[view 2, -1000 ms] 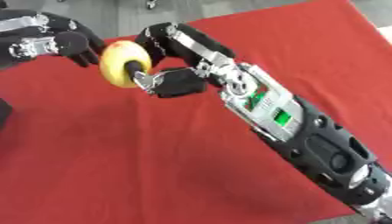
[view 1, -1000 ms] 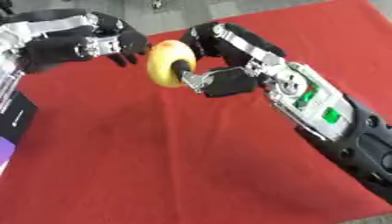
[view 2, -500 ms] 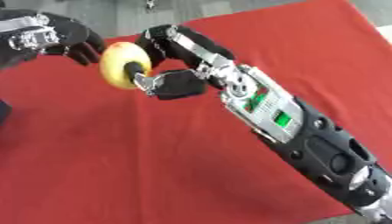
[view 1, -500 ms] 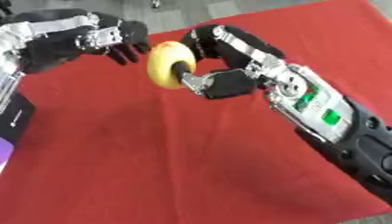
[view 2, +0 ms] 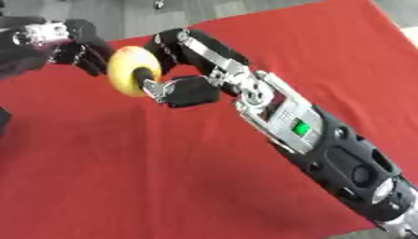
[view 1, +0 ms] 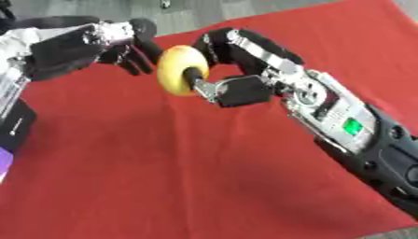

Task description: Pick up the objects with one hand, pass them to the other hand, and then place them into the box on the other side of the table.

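Note:
A round yellow fruit-like object (view 1: 179, 70) hangs above the red cloth, pinched between the thumb and curled fingers of my right hand (view 1: 231, 70). That arm reaches in from the lower right. My left hand (view 1: 122, 43) comes from the upper left, its fingers spread and curved, just left of the yellow object and about touching it. The left hand does not close round it. The object is not hidden by the left fingers.
A red cloth (view 1: 204, 177) covers the table, with grey floor beyond its far edge. A dark box edge (view 1: 15, 128) shows at the left border, with a purple patch (view 1: 3, 163) below it.
My left hand has stayed close to the yellow object, and its fingers are still at its left side. The right hand keeps the object in nearly the same place.

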